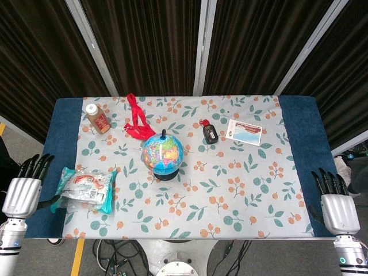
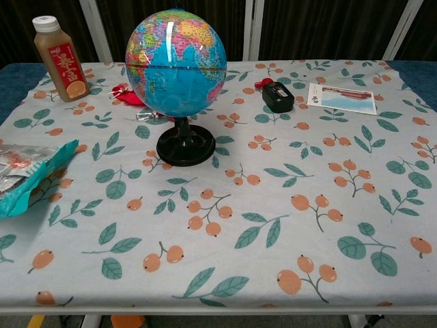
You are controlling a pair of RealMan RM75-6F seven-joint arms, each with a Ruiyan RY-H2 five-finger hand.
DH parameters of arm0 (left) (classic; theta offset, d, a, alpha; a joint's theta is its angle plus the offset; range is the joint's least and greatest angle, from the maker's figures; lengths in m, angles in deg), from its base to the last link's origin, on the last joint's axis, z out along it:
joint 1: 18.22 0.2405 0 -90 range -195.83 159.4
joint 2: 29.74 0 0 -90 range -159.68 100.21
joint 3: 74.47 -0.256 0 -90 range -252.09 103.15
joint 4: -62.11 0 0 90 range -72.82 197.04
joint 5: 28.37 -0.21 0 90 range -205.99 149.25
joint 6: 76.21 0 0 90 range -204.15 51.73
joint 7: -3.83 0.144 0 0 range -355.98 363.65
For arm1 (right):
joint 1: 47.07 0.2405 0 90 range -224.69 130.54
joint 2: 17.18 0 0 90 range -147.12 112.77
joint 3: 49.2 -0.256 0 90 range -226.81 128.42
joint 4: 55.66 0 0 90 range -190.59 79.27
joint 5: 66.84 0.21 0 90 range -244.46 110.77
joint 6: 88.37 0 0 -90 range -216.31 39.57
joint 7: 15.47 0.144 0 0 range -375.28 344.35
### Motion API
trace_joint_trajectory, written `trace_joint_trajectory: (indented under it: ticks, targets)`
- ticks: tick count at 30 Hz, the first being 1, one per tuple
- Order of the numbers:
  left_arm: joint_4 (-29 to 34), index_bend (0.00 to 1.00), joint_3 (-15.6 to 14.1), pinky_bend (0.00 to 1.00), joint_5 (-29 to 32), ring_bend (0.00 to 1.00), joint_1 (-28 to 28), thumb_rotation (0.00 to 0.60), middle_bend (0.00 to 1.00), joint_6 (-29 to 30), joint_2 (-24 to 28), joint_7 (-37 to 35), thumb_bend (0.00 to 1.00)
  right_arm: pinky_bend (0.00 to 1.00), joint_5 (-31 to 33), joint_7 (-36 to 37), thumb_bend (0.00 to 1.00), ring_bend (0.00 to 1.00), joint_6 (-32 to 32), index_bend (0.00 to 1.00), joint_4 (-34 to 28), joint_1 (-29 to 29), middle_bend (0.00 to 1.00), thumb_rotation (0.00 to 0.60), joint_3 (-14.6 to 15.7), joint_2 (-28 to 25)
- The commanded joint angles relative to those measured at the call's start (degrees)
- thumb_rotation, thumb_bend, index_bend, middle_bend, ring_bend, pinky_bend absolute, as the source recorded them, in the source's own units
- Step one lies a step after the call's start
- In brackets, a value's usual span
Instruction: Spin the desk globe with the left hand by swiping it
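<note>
The left hand (image 1: 22, 195) is held empty, fingers together, well apart from the globe (image 1: 163, 152); a light sideways swipe is advised.

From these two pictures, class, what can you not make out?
- Snack bag: cut off by the chest view's left edge; its print is too small in the head view.
- Card: text too small in both views.
- Left hand and right hand: outside the chest view.

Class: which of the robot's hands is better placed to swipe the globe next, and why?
Left. The left hand rests nearer the desk globe, which stands left of centre; the right hand lies farther away.
</note>
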Motion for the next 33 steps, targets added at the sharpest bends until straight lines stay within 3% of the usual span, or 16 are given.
trace_joint_trajectory:
  ticks: [1, 17, 26, 33]
  targets:
    - [0.3, 0.06, 0.1, 0.11, 0.1, 0.0, 0.1, 0.6, 0.06, 0.2, 0.4, -0.1, 0.01, 0.0, 0.0, -0.4, 0.18, 0.0, 0.1, 0.0, 0.0, 0.1, 0.0, 0.6, 0.1, 0.2]
    - [1.9, 0.06, 0.1, 0.11, -2.3, 0.0, -1.8, 0.6, 0.06, -1.1, 0.1, -2.3, 0.01, 0.0, -2.0, 1.7, 0.17, 0.0, -1.2, 0.0, 1.9, -0.3, 0.0, 0.6, 0.5, 0.1]
    - [6.7, 0.06, 3.0, 0.11, -9.1, 0.0, -10.5, 0.6, 0.06, -7.0, -0.2, 1.2, 0.01, 0.0, -2.0, 2.7, 0.18, 0.0, -1.4, 0.0, 2.5, -0.2, 0.0, 0.6, 0.2, 0.0]
    - [9.0, 0.06, 5.0, 0.11, -11.5, 0.0, -17.8, 0.6, 0.06, -13.4, -3.6, 4.3, 0.01, 0.0, -1.9, 3.0, 0.17, 0.0, -1.5, 0.0, 2.7, -0.2, 0.0, 0.6, 0.0, -0.1]
